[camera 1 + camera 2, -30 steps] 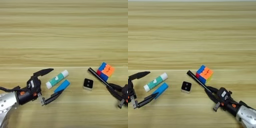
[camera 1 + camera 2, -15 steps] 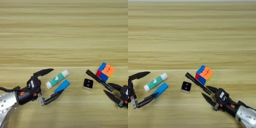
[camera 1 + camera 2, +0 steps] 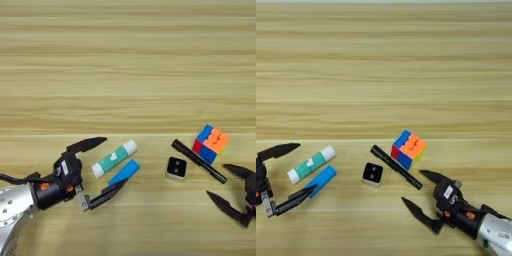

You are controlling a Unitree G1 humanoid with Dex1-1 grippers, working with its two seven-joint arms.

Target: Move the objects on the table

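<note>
The table (image 3: 125, 60) is a broad light tan wooden surface with horizontal grain, and all the small things lie in a loose row along its near half; the far half carries nothing to tell of.

The left gripper (image 3: 97, 167) sits near the near left corner of the tabletop, its two black fingers spread wide apart; the far finger (image 3: 86, 145) points toward the right edge and stands just clear of the glue stick (image 3: 114, 158), while the near finger's tip lies against the near end of the blue bar (image 3: 124, 172), though whether it truly touches is hard to tell; the gripper holds nothing.

The teal-and-white glue stick lies slantwise, its white cap toward the far right; the flat blue bar lies just beside it on the near side, roughly parallel, the two close but apart.

Toward the middle of the near half rests the tiny black-and-white cube (image 3: 372, 174), a black face with two pale spots upward; just to its right lies the slim black marker (image 3: 395, 167), running diagonally from far left to near right; the marker's far side lies against or just beside the orange, blue and red puzzle cube (image 3: 408, 149).

The right gripper (image 3: 417, 189) sits near the near right corner, fingers wide apart and empty; its far finger (image 3: 432, 176) ends just beside the marker's near tip, not touching it.
</note>
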